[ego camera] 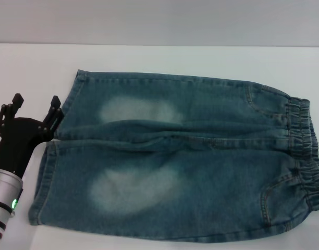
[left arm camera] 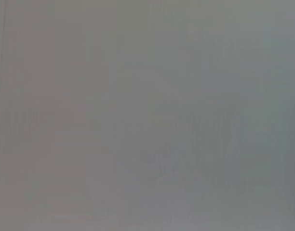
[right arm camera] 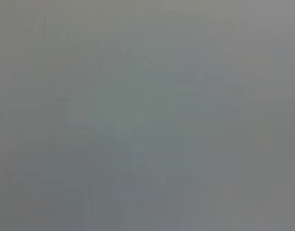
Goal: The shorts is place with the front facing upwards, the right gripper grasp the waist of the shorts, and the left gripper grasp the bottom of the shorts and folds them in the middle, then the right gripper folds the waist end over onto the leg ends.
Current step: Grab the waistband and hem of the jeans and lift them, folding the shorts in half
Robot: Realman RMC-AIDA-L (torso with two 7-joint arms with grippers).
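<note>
We see the shorts (ego camera: 175,161) spread flat across the middle of the head view, blue denim with two pale faded patches. Their gathered waist (ego camera: 305,151) sits at the right edge of the frame, and the two hemmed leg ends (ego camera: 47,172) lie at the left. A crease, possibly the crotch seam, runs between the legs.
</note>
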